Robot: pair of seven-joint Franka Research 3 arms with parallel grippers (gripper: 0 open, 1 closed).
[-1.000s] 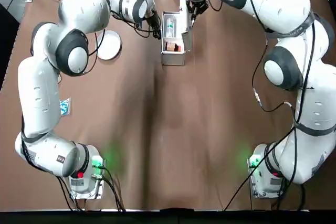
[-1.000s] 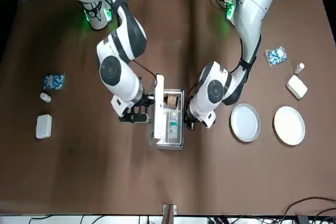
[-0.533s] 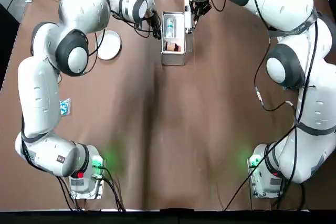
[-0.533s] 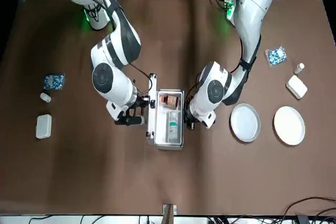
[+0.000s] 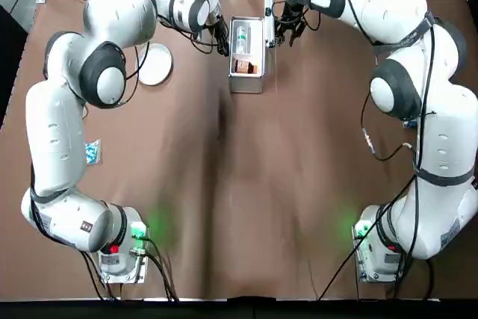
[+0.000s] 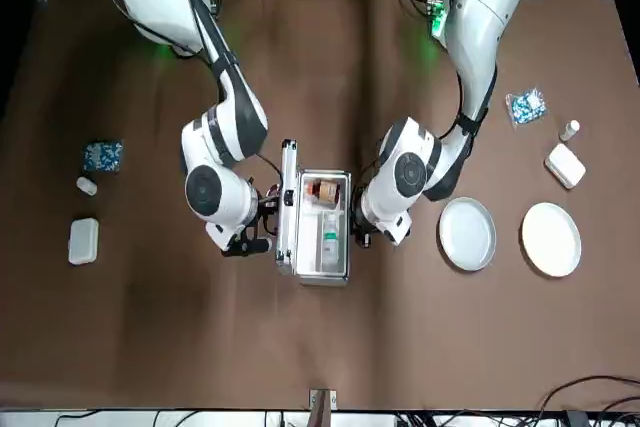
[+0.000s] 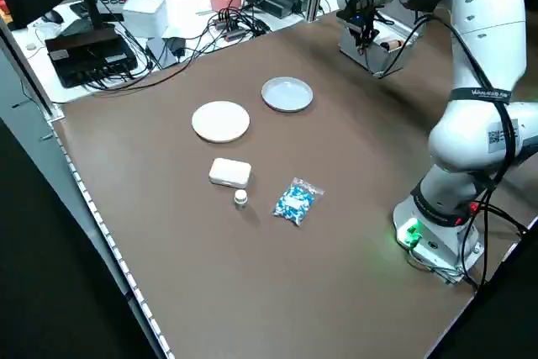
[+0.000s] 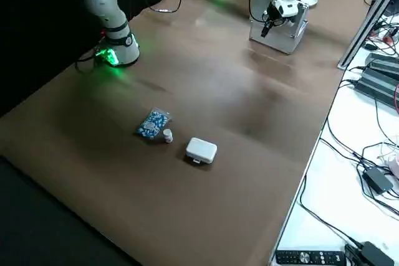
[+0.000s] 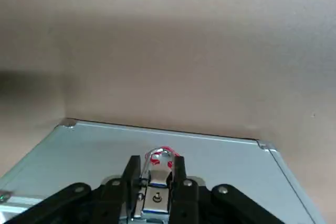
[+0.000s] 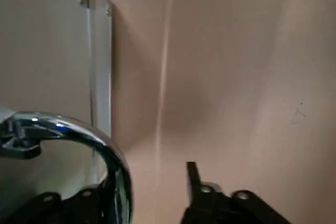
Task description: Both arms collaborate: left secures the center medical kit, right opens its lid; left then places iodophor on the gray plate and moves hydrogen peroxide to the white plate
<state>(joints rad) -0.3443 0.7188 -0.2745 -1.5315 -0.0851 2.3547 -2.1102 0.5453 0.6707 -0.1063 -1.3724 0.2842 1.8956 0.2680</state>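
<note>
The medical kit (image 6: 322, 228) stands open near the middle of the bench's far edge, its long axis running from the robot toward that edge. The lid (image 6: 286, 209) stands upright on edge along the kit's right side. The right gripper (image 6: 258, 230) has its fingers parted around the lid's handle (image 10: 79, 135), apparently without clamping. The left gripper (image 9: 157, 182) is closed around the latch on the kit's left wall. Inside lie the iodophor (image 6: 324, 190) and the hydrogen peroxide (image 6: 329, 241).
</note>
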